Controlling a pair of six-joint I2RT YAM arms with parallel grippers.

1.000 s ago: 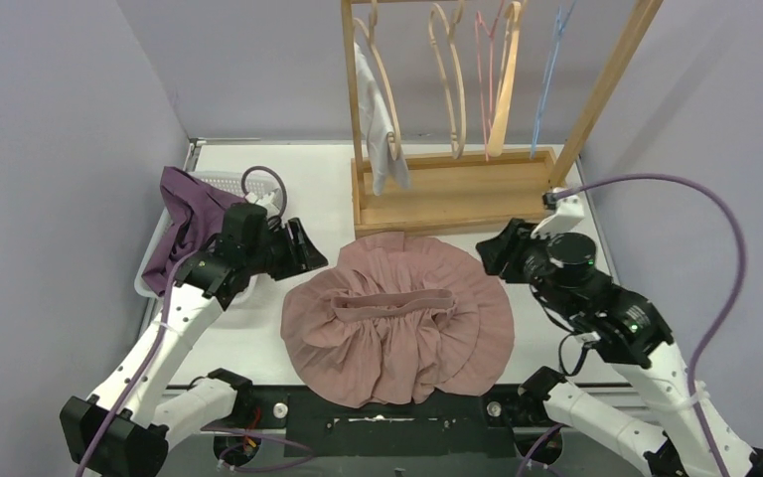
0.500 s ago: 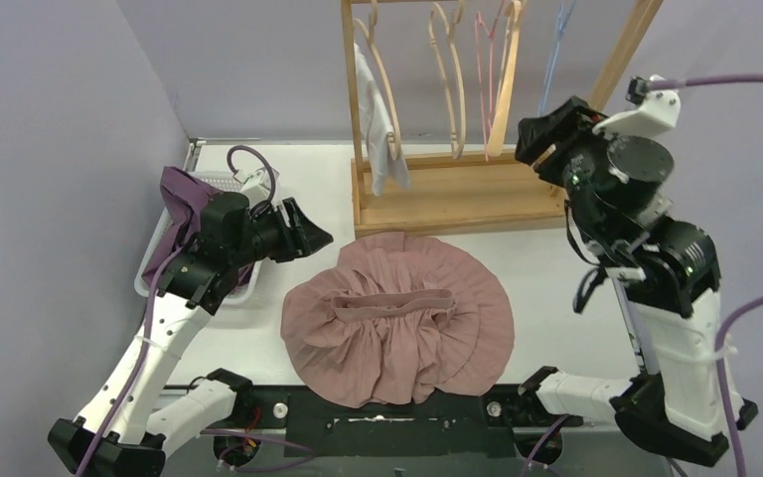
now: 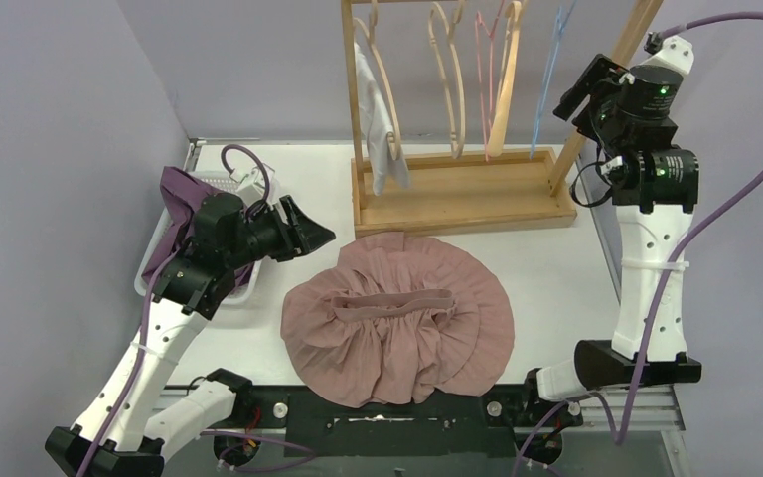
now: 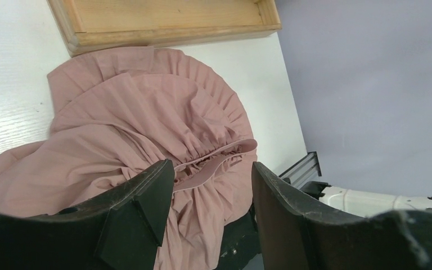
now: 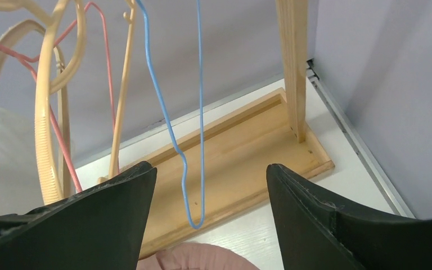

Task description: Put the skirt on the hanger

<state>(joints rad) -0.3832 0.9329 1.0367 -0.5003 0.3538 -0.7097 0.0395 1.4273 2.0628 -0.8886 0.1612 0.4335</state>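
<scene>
At 9 o'clock a purple garment slumps in a white basket. Just inboard of it the left end effector hovers with its jaws apart and empty, aimed toward the pink pleated skirt. The skirt lies spread flat at the middle of the surface, with its waistband across the centre, and nothing grips it. At 12 o'clock the wooden hanger rack stands just beyond the skirt's far hem. At 2 o'clock the right end effector is up high, jaws apart and empty, facing the blue wire hanger.

The risks, as I judge them:
- The thin wire could swing or slip out of a pinch.
- Lifting it could snag the neighbouring hangers.
- A pinch on the ruffles instead of the waistband would let the skirt sag and slide off.
</scene>
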